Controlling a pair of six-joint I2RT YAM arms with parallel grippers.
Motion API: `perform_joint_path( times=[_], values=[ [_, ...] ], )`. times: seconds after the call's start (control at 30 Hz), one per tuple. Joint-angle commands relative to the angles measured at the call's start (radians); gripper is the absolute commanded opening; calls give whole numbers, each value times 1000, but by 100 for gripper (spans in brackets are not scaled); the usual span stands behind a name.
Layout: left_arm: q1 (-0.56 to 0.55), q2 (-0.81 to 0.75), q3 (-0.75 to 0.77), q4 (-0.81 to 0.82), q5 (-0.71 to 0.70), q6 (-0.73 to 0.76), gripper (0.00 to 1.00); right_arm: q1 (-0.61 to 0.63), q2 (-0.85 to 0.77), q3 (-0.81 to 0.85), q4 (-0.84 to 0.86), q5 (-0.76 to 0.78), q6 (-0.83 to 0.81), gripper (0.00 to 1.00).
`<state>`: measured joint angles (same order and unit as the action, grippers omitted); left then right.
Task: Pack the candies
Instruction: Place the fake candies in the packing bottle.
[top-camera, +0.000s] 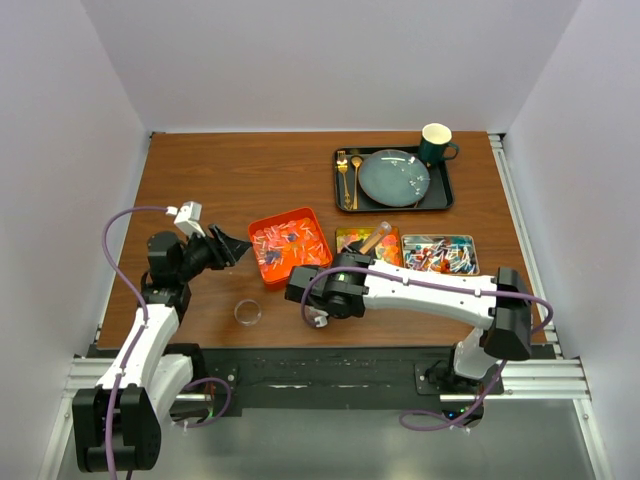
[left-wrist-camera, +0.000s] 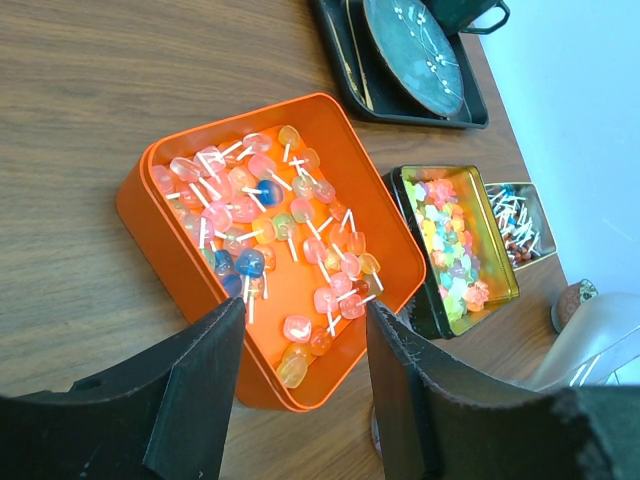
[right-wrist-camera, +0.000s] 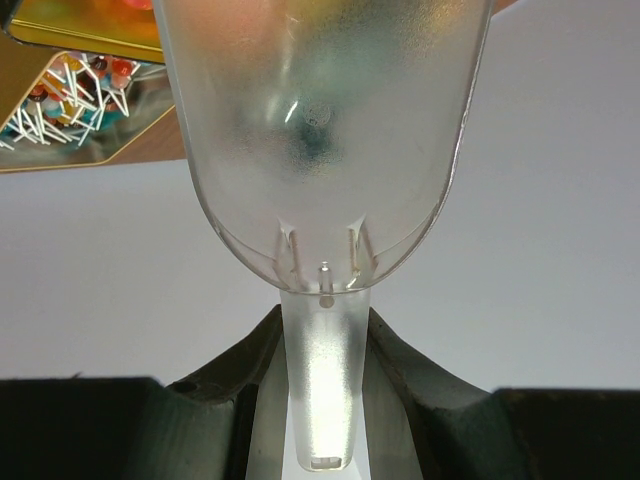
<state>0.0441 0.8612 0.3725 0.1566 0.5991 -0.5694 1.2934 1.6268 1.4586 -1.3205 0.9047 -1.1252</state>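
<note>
The candies lie in three containers. An orange tray (top-camera: 290, 245) (left-wrist-camera: 180, 260) holds pink, yellow and blue sweets on white sticks. A gold tin (top-camera: 368, 243) (left-wrist-camera: 500, 265) holds glossy gummy candies (left-wrist-camera: 450, 250). A second tin (top-camera: 440, 253) (left-wrist-camera: 540, 215) holds red-and-white stick candies. My left gripper (top-camera: 235, 245) (left-wrist-camera: 305, 345) stands open, just short of the orange tray's near corner, with nothing between its fingers (left-wrist-camera: 200, 390). My right gripper (top-camera: 352, 262) (right-wrist-camera: 322, 330) is shut on the handle of a clear plastic scoop (right-wrist-camera: 320, 130) (top-camera: 375, 237), which points over the gummy tin.
A small clear round jar (top-camera: 248, 313) sits on the table near the front, between the arms. At the back right a black tray (top-camera: 445, 195) carries a dark plate (top-camera: 393, 176), gold cutlery (top-camera: 349, 178) and a green mug (top-camera: 436, 144).
</note>
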Motion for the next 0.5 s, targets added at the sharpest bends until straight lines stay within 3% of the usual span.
perform_joint_path(
  times=[0.0, 0.07, 0.17, 0.27, 0.37, 0.47],
  values=[
    [7, -25, -1, 34, 19, -23, 56, -5, -24, 22, -273, 80, -58, 0],
    [8, -31, -4, 38, 34, -23, 55, -6, -21, 49, -272, 48, -53, 0],
    [8, -34, -23, 87, 103, -38, 45, -6, 4, 167, -272, -63, -13, 0],
    [4, -24, -34, 225, 260, -116, 0, -45, 59, 334, -270, -255, 105, 0],
    [-1, 28, 12, 346, 408, -184, 0, -149, 108, 419, -243, -404, 211, 0],
    [-1, 102, 84, 359, 502, -222, 0, -255, 130, 402, -159, -524, 240, 0]
  ],
)
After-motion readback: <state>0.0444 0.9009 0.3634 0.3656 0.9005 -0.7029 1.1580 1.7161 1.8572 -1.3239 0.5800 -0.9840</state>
